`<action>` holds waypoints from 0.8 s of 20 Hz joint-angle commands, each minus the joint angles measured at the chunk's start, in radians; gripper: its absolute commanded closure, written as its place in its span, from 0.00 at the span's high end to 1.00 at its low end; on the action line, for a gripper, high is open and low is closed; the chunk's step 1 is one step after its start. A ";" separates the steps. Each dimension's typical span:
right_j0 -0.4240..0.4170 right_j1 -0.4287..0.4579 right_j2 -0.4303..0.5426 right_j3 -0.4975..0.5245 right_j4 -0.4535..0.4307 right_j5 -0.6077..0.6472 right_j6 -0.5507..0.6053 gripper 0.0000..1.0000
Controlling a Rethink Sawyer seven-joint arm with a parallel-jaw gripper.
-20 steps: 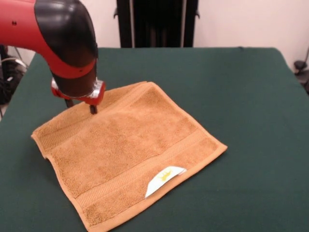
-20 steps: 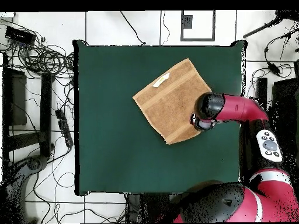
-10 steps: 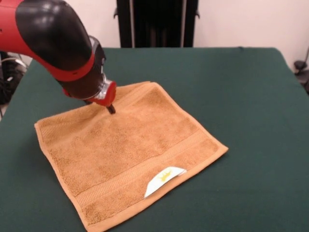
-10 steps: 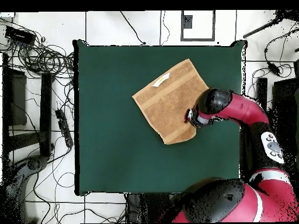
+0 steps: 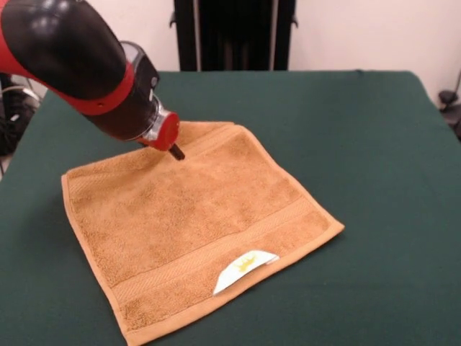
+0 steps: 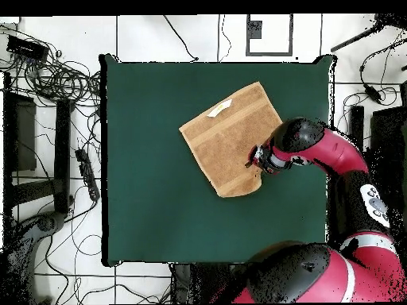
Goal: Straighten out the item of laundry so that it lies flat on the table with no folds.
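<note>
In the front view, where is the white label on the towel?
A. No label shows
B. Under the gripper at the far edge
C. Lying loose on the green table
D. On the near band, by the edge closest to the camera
D: the white label with its yellow mark sits on the towel at its near band, well away from the gripper at the far edge.

A dark green table (image 5: 374, 144) bears one orange-tan towel (image 5: 194, 231), spread out.

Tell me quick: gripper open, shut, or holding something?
Gripper: cannot be told. Its dark tip rests on the towel near the far edge; the arm hides the rest.
</note>
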 commanded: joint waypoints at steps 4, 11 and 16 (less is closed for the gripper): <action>0.141 0.078 -0.121 -0.068 -0.089 0.178 0.191 1.00; 0.181 0.008 -0.210 -0.094 -0.265 0.217 -0.014 1.00; 0.189 -0.067 -0.234 -0.076 -0.314 0.305 -0.052 1.00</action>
